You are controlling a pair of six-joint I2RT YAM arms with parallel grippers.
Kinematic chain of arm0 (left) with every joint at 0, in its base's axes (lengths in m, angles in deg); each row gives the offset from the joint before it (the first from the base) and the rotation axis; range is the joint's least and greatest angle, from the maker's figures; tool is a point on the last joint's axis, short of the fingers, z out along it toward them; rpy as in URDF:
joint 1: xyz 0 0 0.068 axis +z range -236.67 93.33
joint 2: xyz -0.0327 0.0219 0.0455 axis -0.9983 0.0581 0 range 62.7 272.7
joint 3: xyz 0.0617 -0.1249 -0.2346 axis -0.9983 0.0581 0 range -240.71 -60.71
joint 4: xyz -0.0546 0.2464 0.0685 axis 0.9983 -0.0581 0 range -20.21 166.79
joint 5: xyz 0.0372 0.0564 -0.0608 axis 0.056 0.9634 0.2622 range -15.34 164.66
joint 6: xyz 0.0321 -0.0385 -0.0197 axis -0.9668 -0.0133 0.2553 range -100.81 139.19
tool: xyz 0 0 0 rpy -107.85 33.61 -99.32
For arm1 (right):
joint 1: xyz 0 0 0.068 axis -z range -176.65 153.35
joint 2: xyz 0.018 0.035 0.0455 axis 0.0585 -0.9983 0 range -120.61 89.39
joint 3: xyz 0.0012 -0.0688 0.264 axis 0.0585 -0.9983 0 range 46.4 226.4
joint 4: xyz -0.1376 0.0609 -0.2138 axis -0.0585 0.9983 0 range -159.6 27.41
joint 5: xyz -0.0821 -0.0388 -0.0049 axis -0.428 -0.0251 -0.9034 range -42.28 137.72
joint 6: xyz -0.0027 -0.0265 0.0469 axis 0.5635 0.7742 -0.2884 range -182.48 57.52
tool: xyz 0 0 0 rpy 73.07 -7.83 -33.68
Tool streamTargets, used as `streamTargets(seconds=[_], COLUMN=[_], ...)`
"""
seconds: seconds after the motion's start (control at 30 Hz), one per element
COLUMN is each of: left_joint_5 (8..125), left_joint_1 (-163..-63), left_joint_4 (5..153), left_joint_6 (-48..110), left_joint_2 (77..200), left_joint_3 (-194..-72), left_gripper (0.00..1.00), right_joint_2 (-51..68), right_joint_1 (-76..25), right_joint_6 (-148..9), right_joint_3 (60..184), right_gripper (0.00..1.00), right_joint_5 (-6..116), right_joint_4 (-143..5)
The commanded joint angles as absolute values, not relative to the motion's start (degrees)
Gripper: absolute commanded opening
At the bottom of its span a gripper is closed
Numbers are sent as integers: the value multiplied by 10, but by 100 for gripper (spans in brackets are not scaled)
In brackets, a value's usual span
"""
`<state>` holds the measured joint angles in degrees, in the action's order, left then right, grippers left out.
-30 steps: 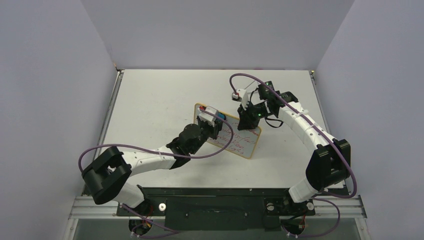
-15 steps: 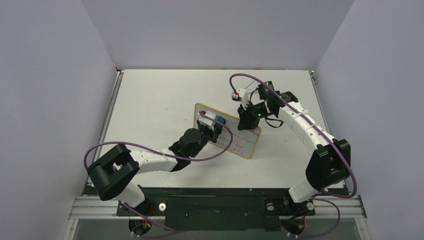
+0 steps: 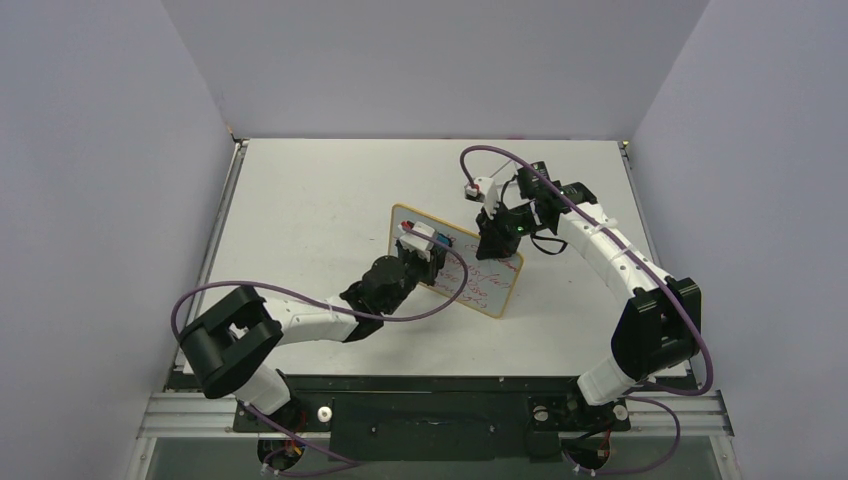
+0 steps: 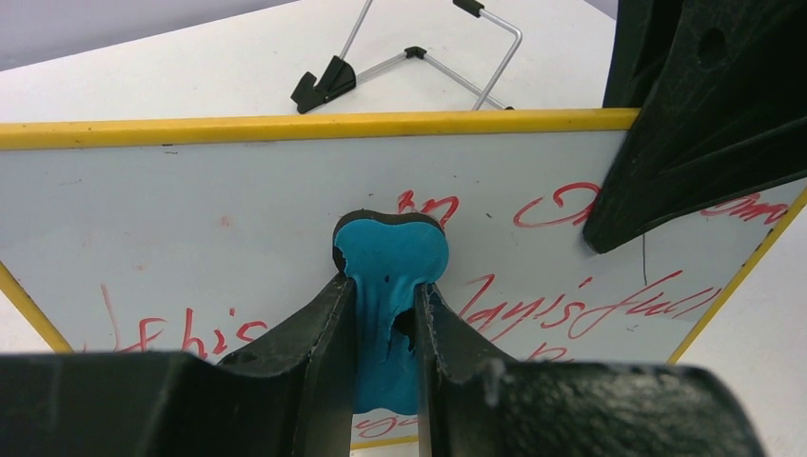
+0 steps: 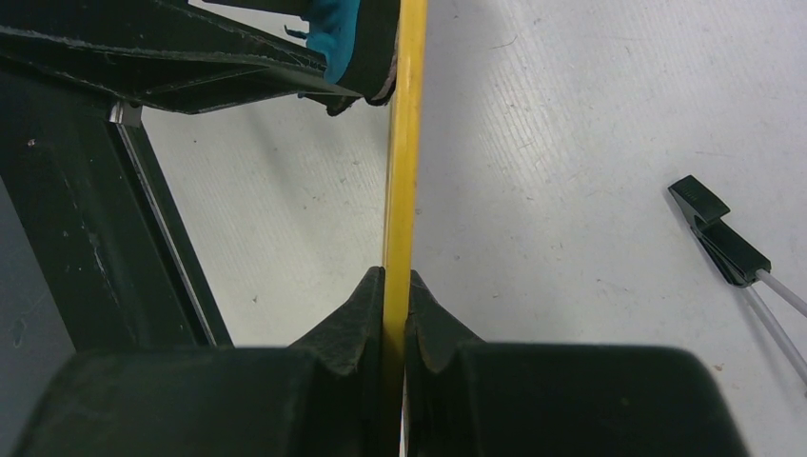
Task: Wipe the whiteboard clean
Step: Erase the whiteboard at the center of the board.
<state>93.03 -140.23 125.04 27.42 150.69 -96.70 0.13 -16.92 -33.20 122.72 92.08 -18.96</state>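
Observation:
The whiteboard (image 3: pixel 492 287), yellow-framed with red handwriting, stands tilted mid-table. My left gripper (image 4: pixel 381 286) is shut on a blue-and-black eraser (image 4: pixel 390 255), whose black face presses against the board (image 4: pixel 190 219) near its upper middle, just left of red words. The board's left part above the eraser is wiped white. In the top view this left gripper (image 3: pixel 424 246) sits at the board's left half. My right gripper (image 5: pixel 397 281) is shut on the board's yellow edge (image 5: pixel 404 143), holding it at its far right side (image 3: pixel 494 240). The eraser (image 5: pixel 357 38) touches the board further along.
A thin wire stand with black feet (image 4: pixel 409 57) lies on the table behind the board, also seen in the right wrist view as a black foot (image 5: pixel 718 233). Purple cables loop over both arms. Grey walls enclose the white table (image 3: pixel 320 200).
My left gripper has slid the eraser a little down along the board and is still moving. The right gripper and the board have stayed still.

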Motion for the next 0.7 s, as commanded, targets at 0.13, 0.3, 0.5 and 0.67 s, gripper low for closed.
streamTargets(seconds=[0.13, 0.3, 0.5, 0.67], left_joint_5=[911, 895, 905, 949], left_joint_1=[-1411, -1411, -1408, -1402], left_joint_4=[1224, 1231, 1247, 1263], left_joint_6=[263, 277, 284, 283], left_joint_2=[1463, 1458, 1486, 1517], left_joint_3=[-1024, -1025, -999, -967], left_gripper=[0, 0, 0, 0], right_joint_2=[-16, -16, -16, -15], right_joint_1=[-182, -182, -182, -182], right_joint_6=[-286, -286, -286, -286], right_joint_3=[1223, 1223, 1223, 1223], right_gripper=[0, 0, 0, 0], right_joint_5=[903, 902, 903, 903], right_joint_4=[-164, -164, -164, -164])
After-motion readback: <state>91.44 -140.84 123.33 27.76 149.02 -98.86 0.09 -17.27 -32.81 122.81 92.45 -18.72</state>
